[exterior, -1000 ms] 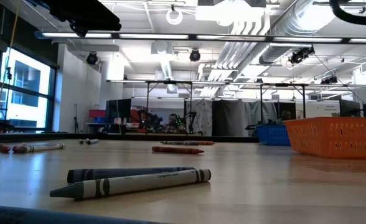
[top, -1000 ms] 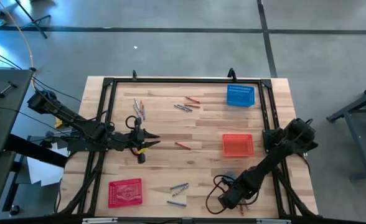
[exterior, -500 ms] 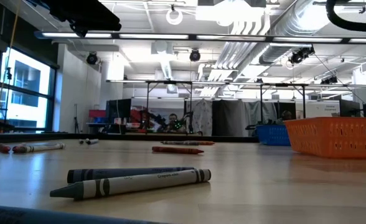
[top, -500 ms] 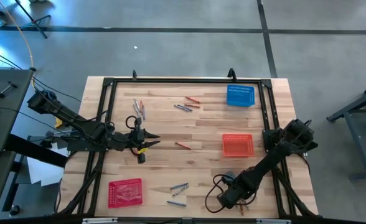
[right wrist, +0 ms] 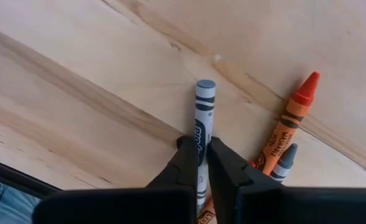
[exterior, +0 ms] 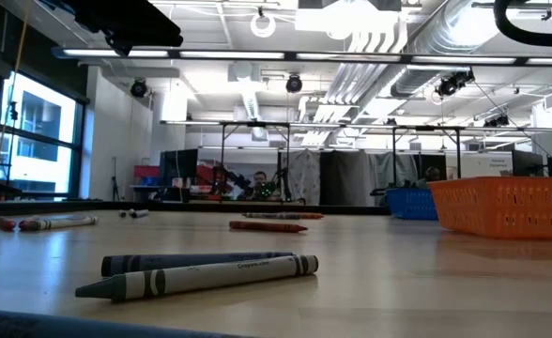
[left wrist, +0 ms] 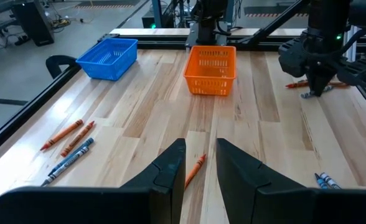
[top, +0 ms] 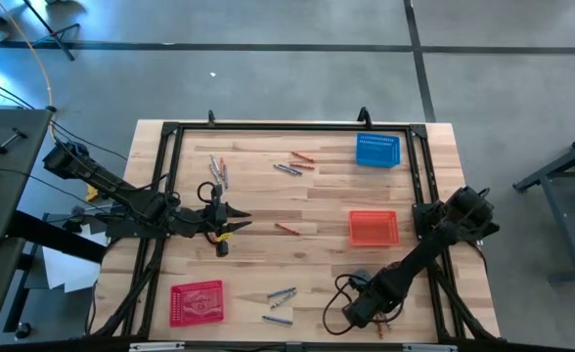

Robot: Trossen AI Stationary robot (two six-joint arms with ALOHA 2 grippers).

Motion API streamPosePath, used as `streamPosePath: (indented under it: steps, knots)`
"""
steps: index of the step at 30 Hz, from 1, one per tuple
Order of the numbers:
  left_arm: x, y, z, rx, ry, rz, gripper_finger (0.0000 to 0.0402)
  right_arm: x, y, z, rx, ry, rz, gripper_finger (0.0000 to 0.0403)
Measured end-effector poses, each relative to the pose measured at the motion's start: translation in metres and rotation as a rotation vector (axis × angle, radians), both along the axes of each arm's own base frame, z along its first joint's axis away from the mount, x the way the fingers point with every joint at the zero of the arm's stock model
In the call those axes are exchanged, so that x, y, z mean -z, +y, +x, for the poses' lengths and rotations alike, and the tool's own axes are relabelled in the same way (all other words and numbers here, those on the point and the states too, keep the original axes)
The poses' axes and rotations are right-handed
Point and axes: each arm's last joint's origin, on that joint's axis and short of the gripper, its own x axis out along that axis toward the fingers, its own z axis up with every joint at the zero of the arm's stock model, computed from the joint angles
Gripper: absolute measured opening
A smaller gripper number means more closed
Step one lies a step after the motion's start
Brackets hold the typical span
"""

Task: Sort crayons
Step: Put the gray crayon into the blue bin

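Crayons lie scattered on the wooden table: a far group, one orange crayon at mid table, and a near group. My right gripper points down near the table's near right corner and is shut on a grey crayon. An orange crayon and another grey tip lie right beside it. My left gripper hovers open at the table's left, nothing between its fingers; the orange crayon lies on the wood beyond them. My right gripper pinches the grey crayon's two long sides between its two fingertips. The fingers come from above and stand across the crayon. The crayon's flat end sticks out past the fingers. It appears tilted, its flat end raised off the wood.
A blue basket stands at the far right, an orange-red basket at mid right, and a red basket at the near left. A black frame runs along the table's edges. Two crayons lie close before the low camera.
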Motion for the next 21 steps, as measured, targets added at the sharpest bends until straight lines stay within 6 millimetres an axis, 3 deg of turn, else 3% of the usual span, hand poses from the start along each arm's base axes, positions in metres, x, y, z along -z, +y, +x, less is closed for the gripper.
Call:
streamPosePath:
  steps: [21]
  knots:
    - [0.000,0.000,0.000,0.000,-0.001,0.000,0.0076,-0.037,-0.015,-0.008,0.010,-0.118,-0.084,0.0002]
